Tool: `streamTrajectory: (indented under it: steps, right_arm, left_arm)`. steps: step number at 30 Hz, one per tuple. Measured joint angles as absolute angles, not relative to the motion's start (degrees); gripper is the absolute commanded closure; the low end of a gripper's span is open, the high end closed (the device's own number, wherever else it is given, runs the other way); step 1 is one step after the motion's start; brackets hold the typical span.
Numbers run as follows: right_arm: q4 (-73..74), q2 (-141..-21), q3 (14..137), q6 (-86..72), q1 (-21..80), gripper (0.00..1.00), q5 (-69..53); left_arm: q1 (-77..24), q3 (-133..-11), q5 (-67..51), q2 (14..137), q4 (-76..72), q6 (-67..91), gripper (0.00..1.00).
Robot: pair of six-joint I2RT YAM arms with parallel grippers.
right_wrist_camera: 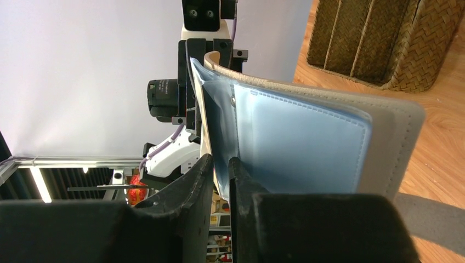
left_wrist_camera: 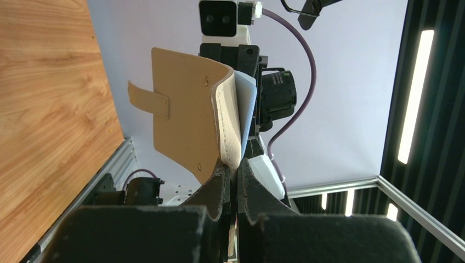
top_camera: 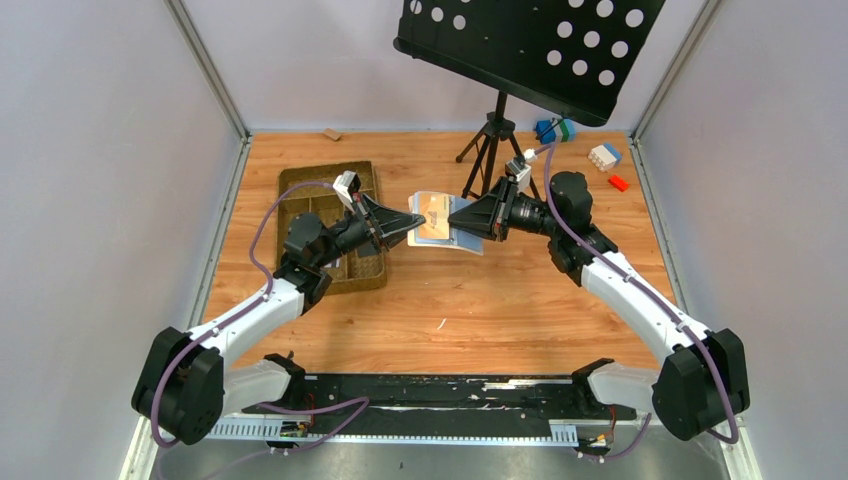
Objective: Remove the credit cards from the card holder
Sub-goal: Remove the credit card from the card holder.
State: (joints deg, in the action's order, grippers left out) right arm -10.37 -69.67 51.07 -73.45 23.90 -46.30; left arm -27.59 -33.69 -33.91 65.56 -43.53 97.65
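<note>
The card holder [top_camera: 468, 244] is held open above the worktop [top_camera: 480, 300], just beside the woven tray [top_camera: 300, 190], with an orange-yellow card [top_camera: 433, 210] showing inside. My left jaws are clamped on its cream cover. My right jaws straddle its blue inner leaf, narrowly apart; I cannot tell whether they pinch it.

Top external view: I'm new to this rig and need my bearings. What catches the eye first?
The cream card holder hangs open above the middle of the table, pinched between the left gripper and the right gripper. Behind it a black perforated music stand looms at the back; a woven tray lies at left.
</note>
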Motion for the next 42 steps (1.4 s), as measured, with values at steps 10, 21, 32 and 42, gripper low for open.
streamTrajectory:
  steps: [10,21,32,42]
  right_arm:
    - [-11.73,-69.65,51.05,-74.37,23.9,0.8,-46.04]
    - [-16.58,-67.29,47.27,-77.93,22.52,0.78,-44.51]
    - [-18.11,-68.84,48.18,-78.0,22.87,0.75,-45.45]
    - [-18.26,-70.32,49.69,-77.82,23.99,0.85,-45.89]
  left_arm:
    - [-27.59,-33.61,-33.58,65.56,-43.79,98.04,1.0]
    - [-27.59,-32.56,-33.06,65.56,-46.13,99.74,1.0]
    - [-27.62,-32.56,-33.08,65.56,-46.11,99.77,1.0]
    - [-27.68,-32.56,-33.06,65.56,-46.13,99.79,1.0]
